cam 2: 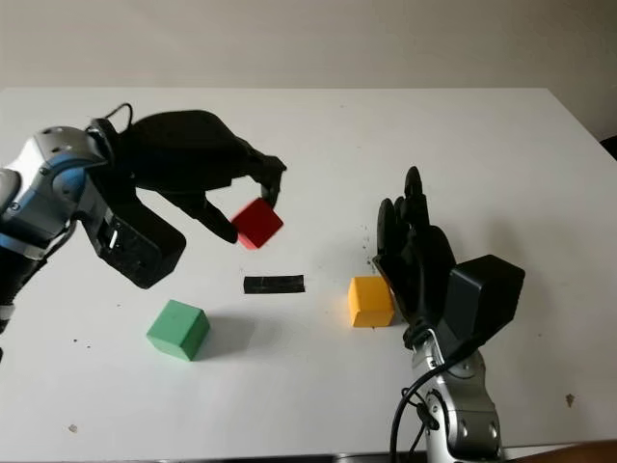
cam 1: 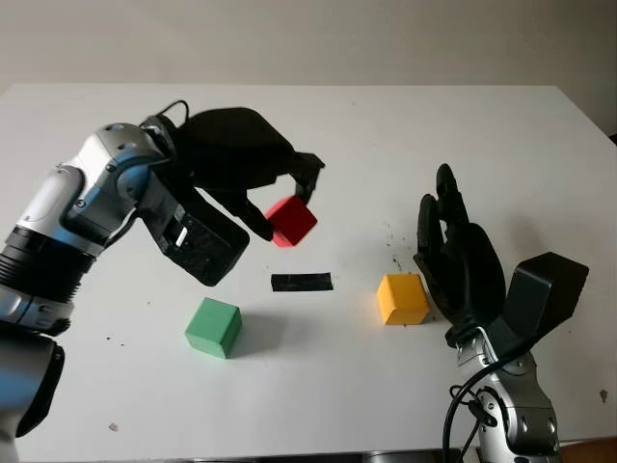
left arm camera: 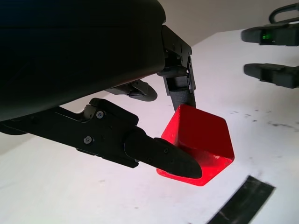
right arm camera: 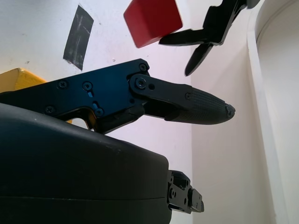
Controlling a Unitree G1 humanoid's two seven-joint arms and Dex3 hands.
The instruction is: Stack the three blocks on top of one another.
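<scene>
Left hand (cam 1: 275, 198) grips red block (cam 1: 291, 221).

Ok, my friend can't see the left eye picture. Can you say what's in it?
The left robot hand holds a red block up above a white table. On the table sit a green block, a strip of black tape and a yellow block. The right robot hand is open just beside the yellow block.

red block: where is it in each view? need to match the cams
Left eye view: red block left of centre, held off the table by the left hand.
Right eye view: same, above the black tape strip.
Left wrist view: centre, between fingers.
Right wrist view: upper middle, near the tape.
Shared landmark: the tape strip.
</scene>
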